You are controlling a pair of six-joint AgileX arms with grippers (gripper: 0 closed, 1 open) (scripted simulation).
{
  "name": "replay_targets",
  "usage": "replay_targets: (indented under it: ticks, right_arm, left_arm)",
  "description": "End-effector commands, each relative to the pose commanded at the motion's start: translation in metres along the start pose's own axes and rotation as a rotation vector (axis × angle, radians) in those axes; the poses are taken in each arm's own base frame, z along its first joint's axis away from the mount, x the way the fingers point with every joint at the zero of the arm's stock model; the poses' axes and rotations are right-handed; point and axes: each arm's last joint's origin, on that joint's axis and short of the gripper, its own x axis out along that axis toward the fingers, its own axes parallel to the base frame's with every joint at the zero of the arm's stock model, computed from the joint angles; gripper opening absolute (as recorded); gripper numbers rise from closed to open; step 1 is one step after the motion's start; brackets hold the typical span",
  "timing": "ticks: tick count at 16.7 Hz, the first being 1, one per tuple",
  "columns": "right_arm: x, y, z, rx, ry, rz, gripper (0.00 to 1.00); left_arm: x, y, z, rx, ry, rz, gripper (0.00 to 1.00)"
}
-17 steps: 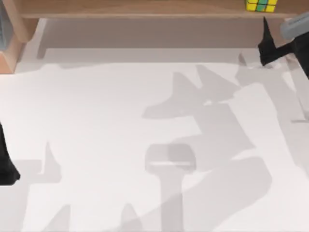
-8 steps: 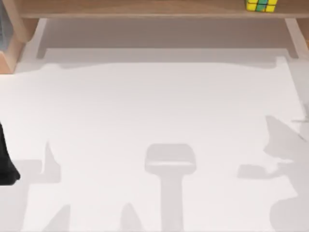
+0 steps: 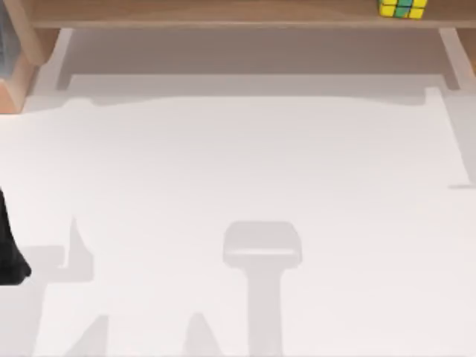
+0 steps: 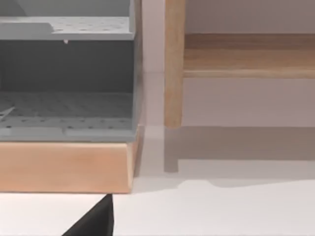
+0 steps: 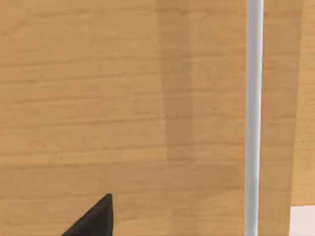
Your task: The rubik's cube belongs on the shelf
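Note:
The rubik's cube (image 3: 402,7), yellow and green with dark grid lines, sits on the shelf (image 3: 223,13) near its right end, at the far edge of the table. Nothing touches it. My left gripper (image 3: 10,256) is parked at the table's left edge, far from the cube. A dark part of it also shows in the left wrist view, facing the shelf's left end (image 4: 246,54). A dark part of my right gripper (image 5: 93,220) shows in front of a light-brown wooden surface (image 5: 123,98) with a pale grey bar (image 5: 253,118).
A grey perforated cabinet (image 4: 64,88) on a wooden base (image 4: 64,164) stands at the far left, beside the shelf's wooden post (image 4: 173,64). A pale upright support (image 3: 450,59) stands under the shelf's right end. The white table (image 3: 245,163) stretches in front of the shelf.
My right arm has drawn away from beside the cube, gone off to the right and left the top view. Its shadow has left the table. The cube stayed on the shelf.

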Motion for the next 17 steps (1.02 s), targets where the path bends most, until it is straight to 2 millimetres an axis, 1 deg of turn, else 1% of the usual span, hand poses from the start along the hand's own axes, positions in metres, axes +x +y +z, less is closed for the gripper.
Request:
replay_targets:
  ticks: [2,3,9,14,17]
  right_arm:
    - [-0.002,-0.001,-0.015,-0.059,0.044,-0.015,1.00]
    - [-0.002,-0.001,-0.019,-0.071,0.053,-0.018,1.00]
    - [-0.001,-0.002,-0.018,-0.071,0.052,-0.019,1.00]
    - [0.022,-0.002,-0.020,-0.072,0.054,-0.019,1.00]
    - [0.023,-0.002,-0.020,-0.072,0.054,-0.019,1.00]
  left_arm:
    - [0.000,0.000,0.000,0.000,0.000,0.000,1.00]
    - [0.000,0.000,0.000,0.000,0.000,0.000,1.00]
    - [0.000,0.000,0.000,0.000,0.000,0.000,1.00]
    - [0.000,0.000,0.000,0.000,0.000,0.000,1.00]
    - [0.000,0.000,0.000,0.000,0.000,0.000,1.00]
